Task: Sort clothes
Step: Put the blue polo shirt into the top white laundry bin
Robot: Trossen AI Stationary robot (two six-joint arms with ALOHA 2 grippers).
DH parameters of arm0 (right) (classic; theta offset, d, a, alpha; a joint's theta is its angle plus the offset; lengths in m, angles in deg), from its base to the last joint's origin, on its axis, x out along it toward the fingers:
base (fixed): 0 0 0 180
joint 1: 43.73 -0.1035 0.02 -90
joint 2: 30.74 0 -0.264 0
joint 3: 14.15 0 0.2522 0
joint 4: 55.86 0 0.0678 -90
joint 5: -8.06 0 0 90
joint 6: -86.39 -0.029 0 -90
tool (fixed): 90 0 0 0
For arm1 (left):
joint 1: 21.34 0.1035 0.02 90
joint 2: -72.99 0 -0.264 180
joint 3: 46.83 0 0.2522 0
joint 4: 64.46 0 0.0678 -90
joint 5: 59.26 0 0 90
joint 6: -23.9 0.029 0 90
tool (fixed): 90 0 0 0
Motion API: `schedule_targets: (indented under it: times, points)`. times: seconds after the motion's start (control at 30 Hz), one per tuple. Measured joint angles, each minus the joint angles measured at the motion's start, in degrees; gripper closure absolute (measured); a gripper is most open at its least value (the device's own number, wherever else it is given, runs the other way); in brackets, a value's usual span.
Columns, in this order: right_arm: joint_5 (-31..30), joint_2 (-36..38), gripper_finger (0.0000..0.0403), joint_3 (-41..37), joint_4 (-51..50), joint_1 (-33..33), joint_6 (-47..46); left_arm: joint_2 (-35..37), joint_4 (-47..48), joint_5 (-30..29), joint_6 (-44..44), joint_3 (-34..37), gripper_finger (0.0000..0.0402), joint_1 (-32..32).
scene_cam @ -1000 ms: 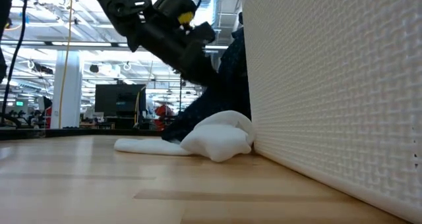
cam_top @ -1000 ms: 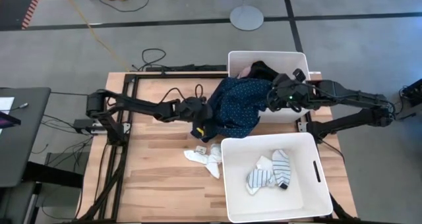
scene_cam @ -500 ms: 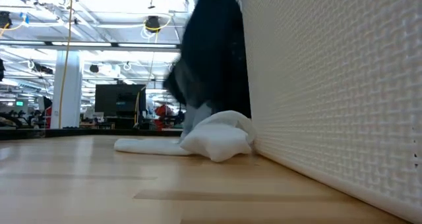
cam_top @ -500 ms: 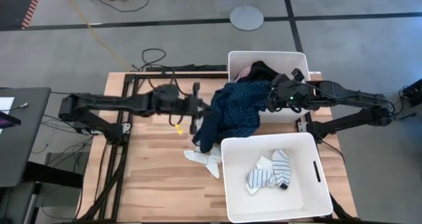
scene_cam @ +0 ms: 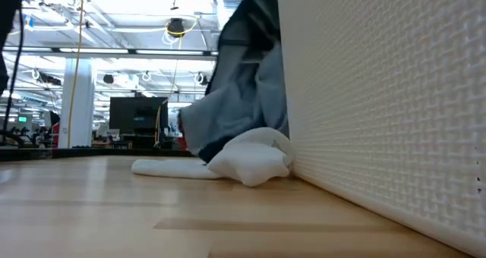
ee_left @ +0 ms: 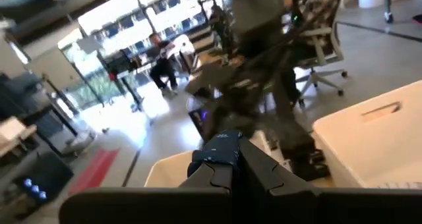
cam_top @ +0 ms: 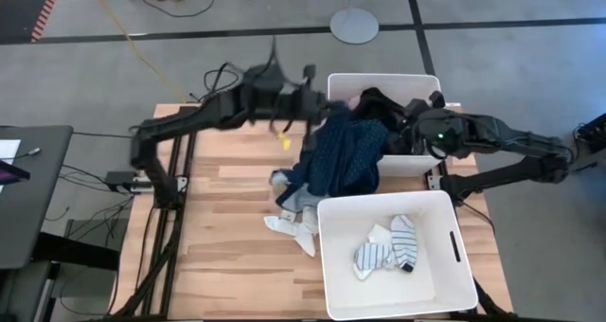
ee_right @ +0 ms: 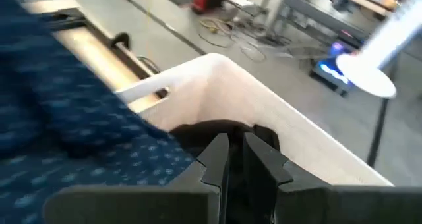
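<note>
You've binned striped socks [cam_top: 402,241] lower right; the left gripper pinches the navy dotted garment [cam_top: 343,156]; white socks [cam_top: 292,225] remain.

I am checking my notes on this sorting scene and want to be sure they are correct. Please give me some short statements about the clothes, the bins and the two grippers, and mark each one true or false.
1. The navy dotted garment hangs over the rim of the far bin down to the table. True.
2. The near bin is empty. False: striped and white socks lie inside it.
3. The left gripper is shut on the navy dotted garment's edge. True.
4. A white sock lies on the wooden table beside the near bin. True.
5. The right gripper waits over the near bin. False: it is over the far bin, beside the dark clothes there.
</note>
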Motion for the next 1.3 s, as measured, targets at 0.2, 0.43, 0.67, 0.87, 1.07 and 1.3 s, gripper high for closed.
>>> schedule_targets:
  times: [0.2, 0.43, 0.67, 0.87, 1.07, 1.3]
  points:
    - [3.4, 2.7, 0.0325, 0.0, -0.7, -5.6, 3.3, -13.1, 8.2, 8.9, -5.7, -19.6, 0.0401, 6.9]
    - [3.6, 4.1, 0.0231, 0.0, -2.6, -11.9, 3.2, -18.0, 0.3, 15.6, -13.9, -19.4, 0.0401, 12.8]
    - [9.6, 1.4, 0.0150, 0.0, -5.3, -13.8, 4.5, -21.2, 3.0, 20.2, -16.0, -19.5, 0.0401, 15.1]
    - [11.3, -2.4, 0.0152, -2.0, -3.2, -13.7, 10.0, -22.5, 9.2, 22.7, -13.6, -19.5, 0.0392, 14.6]
    - [11.5, -5.5, 0.0154, -4.2, -0.1, -12.8, 14.5, -23.9, 15.0, 23.8, -10.4, -19.0, 0.0392, 14.1]
    - [14.0, -8.9, 0.0154, -4.2, -0.3, -9.1, 14.8, -27.1, 18.0, 25.5, -9.6, -19.0, 0.0394, 14.0]
